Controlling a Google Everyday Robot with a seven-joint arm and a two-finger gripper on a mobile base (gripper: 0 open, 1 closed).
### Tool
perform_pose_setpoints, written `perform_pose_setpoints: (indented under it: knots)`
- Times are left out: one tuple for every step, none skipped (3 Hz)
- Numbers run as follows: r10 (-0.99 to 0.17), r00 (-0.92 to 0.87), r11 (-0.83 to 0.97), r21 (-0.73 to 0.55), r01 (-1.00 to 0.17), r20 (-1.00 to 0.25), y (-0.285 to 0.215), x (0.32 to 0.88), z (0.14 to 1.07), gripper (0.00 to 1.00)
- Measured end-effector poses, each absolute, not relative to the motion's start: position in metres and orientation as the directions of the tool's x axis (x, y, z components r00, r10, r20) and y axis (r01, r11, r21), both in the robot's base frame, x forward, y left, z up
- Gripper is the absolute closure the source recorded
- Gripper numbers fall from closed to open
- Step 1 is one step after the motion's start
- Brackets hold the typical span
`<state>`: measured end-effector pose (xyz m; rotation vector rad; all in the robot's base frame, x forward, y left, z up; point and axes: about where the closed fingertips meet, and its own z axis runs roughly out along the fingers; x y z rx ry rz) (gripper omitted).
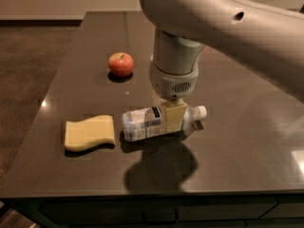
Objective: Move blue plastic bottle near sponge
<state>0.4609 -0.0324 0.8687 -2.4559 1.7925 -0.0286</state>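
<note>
The blue plastic bottle point(147, 122) lies on its side on the dark table point(237, 141), white cap pointing right, its base a short gap right of the sponge. The sponge point(89, 133) is a flat pale-yellow block with wavy edges, lying at the front left of the table. My gripper point(173, 116) comes down from above, under the large grey arm, and is opening at the middle of the bottle; one tan finger point(174, 118) shows across the bottle's front.
A red apple point(120, 64) sits on the table behind the sponge and bottle. The table's left edge point(50, 96) and front edge point(142, 194) are close to the sponge. The arm's shadow falls in front of the bottle.
</note>
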Motion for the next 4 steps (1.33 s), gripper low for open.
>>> perform_pose_setpoints:
  knots:
    - [-0.95, 0.311, -0.305, -0.108, -0.946, -0.043, -0.0262, 0.4599, 0.8682, 0.35]
    - [-0.95, 0.311, -0.304, -0.114, -0.946, -0.043, -0.0261, 0.4599, 0.87, 0.12]
    - [-0.949, 0.311, -0.304, -0.121, -0.945, -0.043, -0.0257, 0.4598, 0.8715, 0.0]
    - [-0.949, 0.311, -0.304, -0.121, -0.945, -0.043, -0.0257, 0.4598, 0.8716, 0.0]
